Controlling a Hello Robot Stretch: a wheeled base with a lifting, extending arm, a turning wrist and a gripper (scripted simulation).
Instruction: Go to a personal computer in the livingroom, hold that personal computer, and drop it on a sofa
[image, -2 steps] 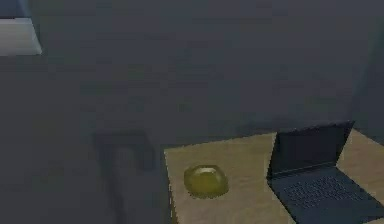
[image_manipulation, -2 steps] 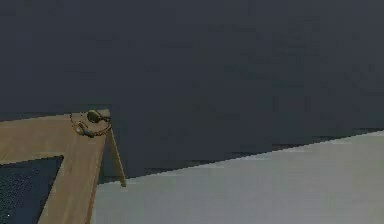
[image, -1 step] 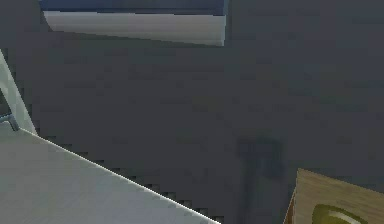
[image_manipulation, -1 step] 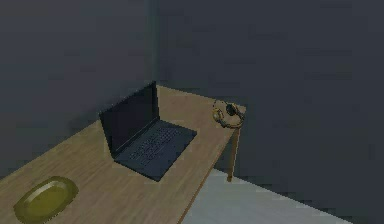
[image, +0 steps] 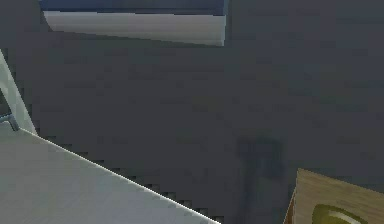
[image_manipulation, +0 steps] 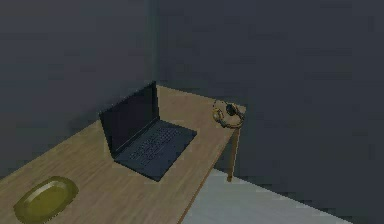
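An open laptop (image_manipulation: 145, 137), its dark screen upright, sits on a wooden table (image_manipulation: 95, 180) in the arm side view, between a shallow yellow dish (image_manipulation: 45, 198) toward the view's lower left and a small round bowl-like thing (image_manipulation: 230, 113), something dark in it, at the table's far corner.

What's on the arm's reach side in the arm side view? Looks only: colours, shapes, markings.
Light wooden table on a thin wooden leg, dark grey walls behind. On it: an open black laptop, screen dark; a flat yellow-green dish at the view's lower left; a small round dark-and-tan thing at the far corner.
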